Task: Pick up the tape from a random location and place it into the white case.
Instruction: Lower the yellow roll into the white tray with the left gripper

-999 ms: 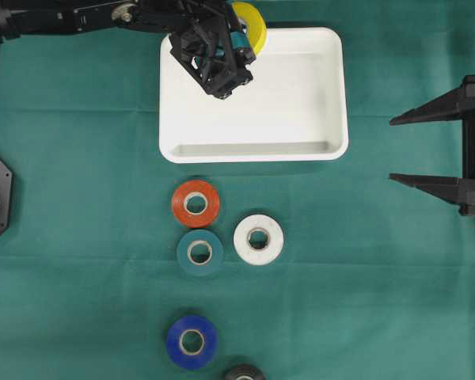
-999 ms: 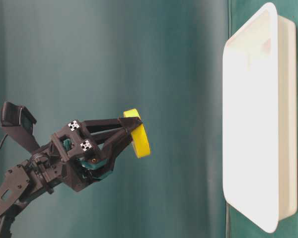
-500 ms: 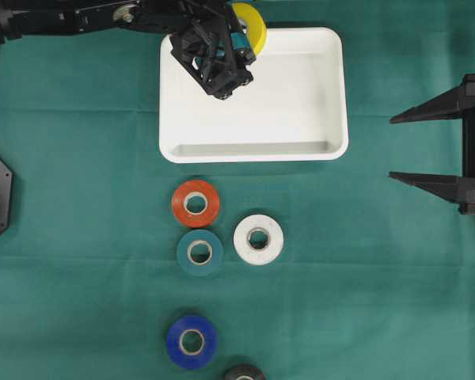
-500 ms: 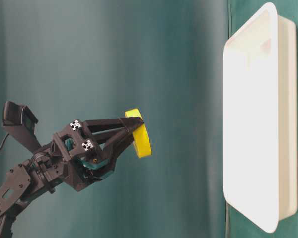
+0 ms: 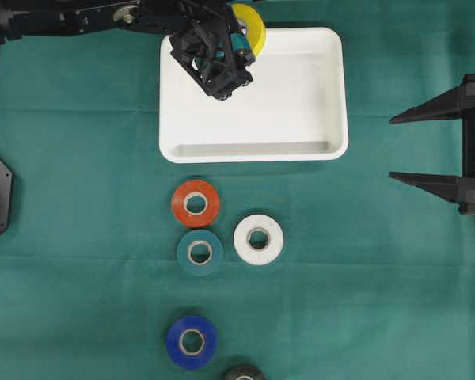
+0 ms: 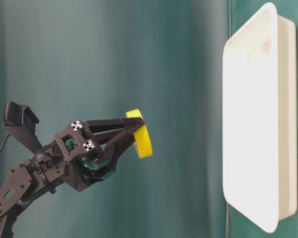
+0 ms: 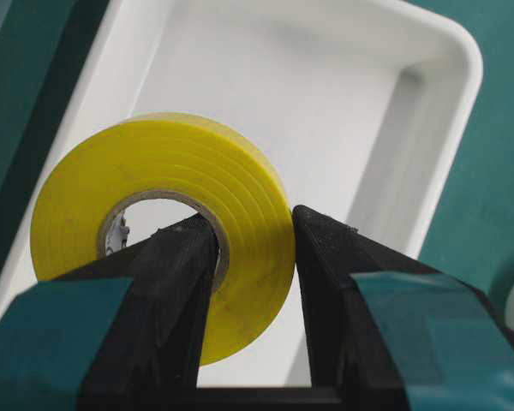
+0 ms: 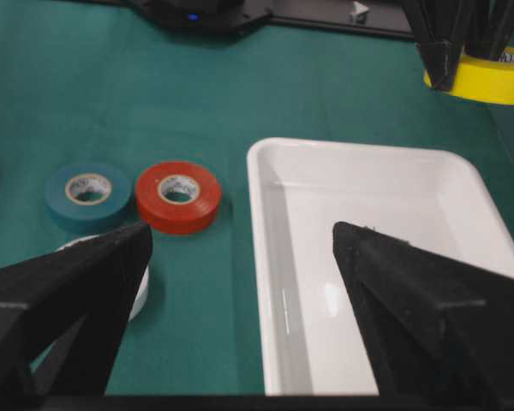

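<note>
Only yellow tape (image 7: 167, 214) in left hand (image 7: 253, 257), txt inside its core.

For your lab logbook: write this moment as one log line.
left claw: shut on yellow tape | above white case | right claw: open, idle

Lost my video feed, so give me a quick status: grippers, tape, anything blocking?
Left gripper shut on yellow tape, held above white case. Right gripper open, off to the side. Case holds nothing, nothing blocking the drop.
</note>
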Robot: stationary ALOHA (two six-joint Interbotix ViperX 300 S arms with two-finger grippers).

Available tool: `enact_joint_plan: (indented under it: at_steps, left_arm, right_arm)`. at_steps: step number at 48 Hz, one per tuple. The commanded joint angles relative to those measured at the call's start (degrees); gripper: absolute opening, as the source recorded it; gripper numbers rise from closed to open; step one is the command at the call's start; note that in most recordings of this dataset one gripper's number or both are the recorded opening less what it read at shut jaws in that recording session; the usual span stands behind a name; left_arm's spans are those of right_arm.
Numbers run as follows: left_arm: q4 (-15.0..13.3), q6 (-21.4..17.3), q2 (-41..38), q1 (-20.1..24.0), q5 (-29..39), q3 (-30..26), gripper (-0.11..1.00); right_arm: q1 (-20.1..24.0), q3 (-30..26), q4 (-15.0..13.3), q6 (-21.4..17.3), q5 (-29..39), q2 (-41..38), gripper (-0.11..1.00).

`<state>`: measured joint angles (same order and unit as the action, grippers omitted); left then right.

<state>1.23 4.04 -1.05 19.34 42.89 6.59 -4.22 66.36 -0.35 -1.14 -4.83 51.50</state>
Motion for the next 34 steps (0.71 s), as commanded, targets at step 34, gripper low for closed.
enact_joint_plan:
  at_steps: [34]
  left_arm:
    - [-0.2,0.1,-1.5,0.1,-2.8,0.7,0.24]
  right_arm:
    - [-0.2,-0.8,0.0,0.0,-0.3,-0.4,0.91]
